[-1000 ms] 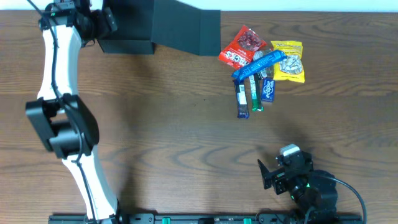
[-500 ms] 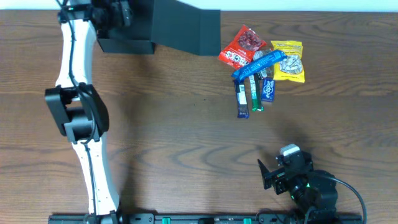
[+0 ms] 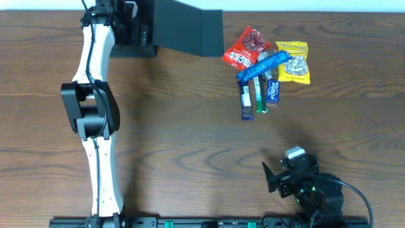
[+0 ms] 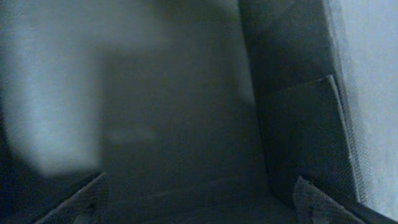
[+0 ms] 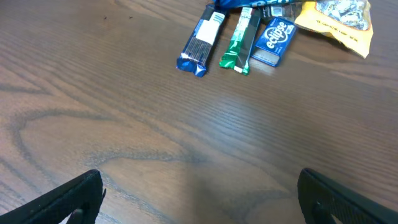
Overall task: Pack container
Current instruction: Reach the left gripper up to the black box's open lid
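The container [image 3: 190, 31], a dark matte box with its flap lid raised, stands at the table's far edge. My left gripper [image 3: 140, 30] reaches into its middle-right part, open with nothing between its fingers. The left wrist view is blurred and filled by the container's dark inside [image 4: 180, 124], with my left gripper [image 4: 199, 208] spread wide at the bottom corners. My right gripper [image 3: 278, 177] rests open above bare wood near the front right, and it also shows as open in the right wrist view [image 5: 205, 199]. A heap of snacks lies right of the box, well apart from both grippers.
The heap holds a red packet [image 3: 248, 47], a yellow packet [image 3: 294, 61], a blue bar [image 3: 262, 66], a blue-white bar [image 3: 245, 102], a green bar [image 3: 260, 96] and a gum pack [image 3: 272, 90]. The right wrist view shows the blue-white bar [image 5: 202, 40] and green bar [image 5: 242, 40].
My left arm has swung to the right along the far edge, bringing its open gripper to the container's middle-right part. The right arm and the snacks have not moved.
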Motion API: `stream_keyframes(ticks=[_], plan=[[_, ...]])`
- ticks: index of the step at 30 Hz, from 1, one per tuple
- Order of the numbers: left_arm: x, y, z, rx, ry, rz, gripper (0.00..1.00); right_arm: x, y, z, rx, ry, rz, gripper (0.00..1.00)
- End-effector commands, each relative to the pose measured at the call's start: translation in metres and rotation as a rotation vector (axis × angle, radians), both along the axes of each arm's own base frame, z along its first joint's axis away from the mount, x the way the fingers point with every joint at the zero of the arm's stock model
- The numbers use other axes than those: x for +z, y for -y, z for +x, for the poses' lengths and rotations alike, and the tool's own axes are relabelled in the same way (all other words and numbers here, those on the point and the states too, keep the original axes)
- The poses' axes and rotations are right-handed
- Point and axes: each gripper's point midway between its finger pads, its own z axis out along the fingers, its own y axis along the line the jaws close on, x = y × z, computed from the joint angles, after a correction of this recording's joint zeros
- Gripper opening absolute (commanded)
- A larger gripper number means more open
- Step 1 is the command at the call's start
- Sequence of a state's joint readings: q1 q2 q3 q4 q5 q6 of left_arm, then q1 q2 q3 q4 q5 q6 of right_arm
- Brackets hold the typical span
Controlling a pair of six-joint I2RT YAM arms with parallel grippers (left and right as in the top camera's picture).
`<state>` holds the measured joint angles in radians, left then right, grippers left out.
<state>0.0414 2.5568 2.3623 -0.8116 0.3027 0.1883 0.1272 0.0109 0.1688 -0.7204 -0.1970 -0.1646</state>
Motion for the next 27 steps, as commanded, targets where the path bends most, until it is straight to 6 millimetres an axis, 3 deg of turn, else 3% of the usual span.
stream_keyframes(ticks=[1, 9, 15, 23, 27], plan=[[-0.013, -0.002, -0.009, -0.029, -0.048, 0.057, 0.95, -0.001, 0.002, 0.001, -0.019, -0.002, 0.006, 0.99], [-0.013, 0.016, -0.046, -0.058, -0.199, 0.048, 0.95, -0.001, 0.002, 0.001, -0.019, -0.002, 0.006, 0.99], [-0.001, 0.032, -0.072, -0.086, -0.295, 0.048, 0.95, -0.001, 0.002, 0.001, -0.018, -0.002, 0.005, 0.99], [0.002, 0.034, -0.107, -0.049, -0.446, 0.033, 0.95, -0.001, 0.002, 0.001, -0.018, -0.002, 0.005, 0.99], [0.014, 0.042, -0.108, -0.063, -0.435, -0.016, 0.95, -0.001, 0.002, 0.001, -0.019, -0.002, 0.006, 0.99]])
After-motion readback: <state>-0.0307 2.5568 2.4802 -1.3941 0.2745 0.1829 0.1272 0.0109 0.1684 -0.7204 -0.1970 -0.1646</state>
